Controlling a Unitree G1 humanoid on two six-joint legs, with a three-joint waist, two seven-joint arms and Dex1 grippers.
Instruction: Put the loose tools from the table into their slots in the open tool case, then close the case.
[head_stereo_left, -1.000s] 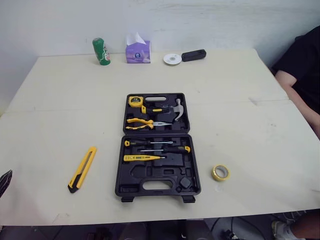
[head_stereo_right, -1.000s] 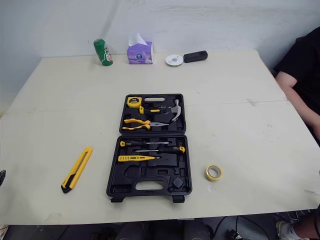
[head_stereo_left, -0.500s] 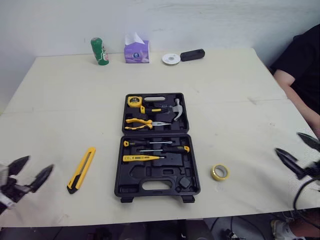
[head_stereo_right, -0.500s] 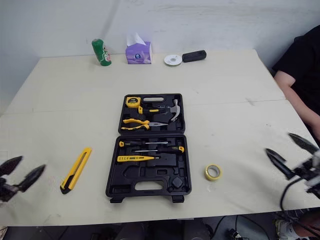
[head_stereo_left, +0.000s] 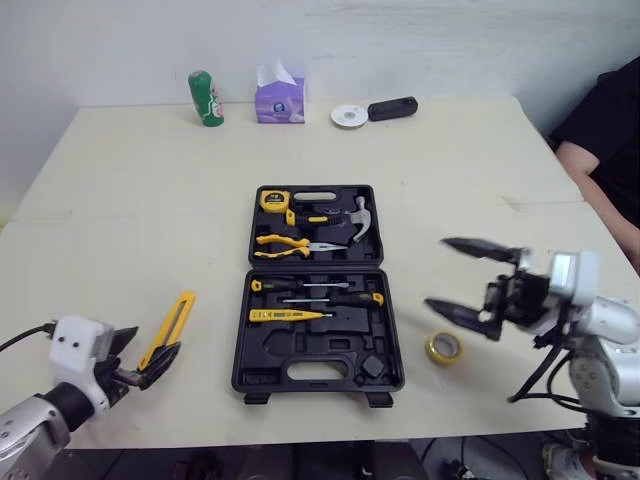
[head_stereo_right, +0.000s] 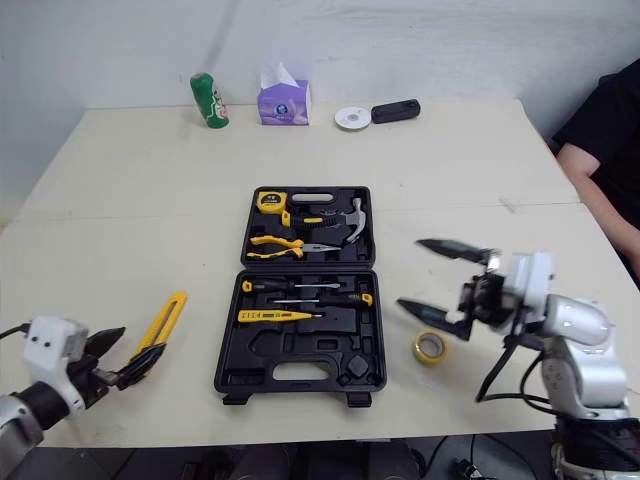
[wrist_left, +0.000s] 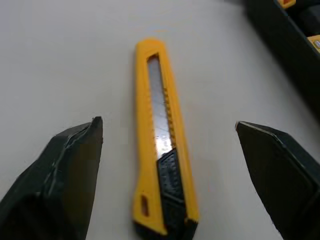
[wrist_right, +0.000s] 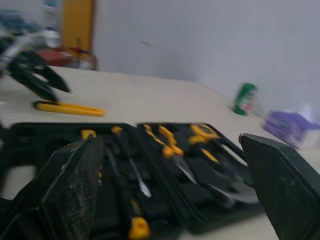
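The black tool case (head_stereo_left: 318, 285) lies open in the middle of the table. Its far half holds a tape measure, hammer and pliers, its near half screwdrivers and a yellow tester. A yellow utility knife (head_stereo_left: 170, 325) lies on the table left of the case. My left gripper (head_stereo_left: 158, 339) is open at the knife's near end. In the left wrist view the knife (wrist_left: 162, 150) lies between the spread fingers (wrist_left: 65, 170). A yellow tape roll (head_stereo_left: 442, 347) sits right of the case. My right gripper (head_stereo_left: 435, 272) hangs open above the table, just over the roll.
Along the far edge of the table stand a green can (head_stereo_left: 205, 98), a purple tissue box (head_stereo_left: 280, 98), a white disc (head_stereo_left: 349, 115) and a black object (head_stereo_left: 390, 108). A person in black (head_stereo_left: 605, 130) sits at the right side.
Both arms have come inward. The left gripper has moved right to the knife's near end. The right gripper has risen and moved left to the case's right side.
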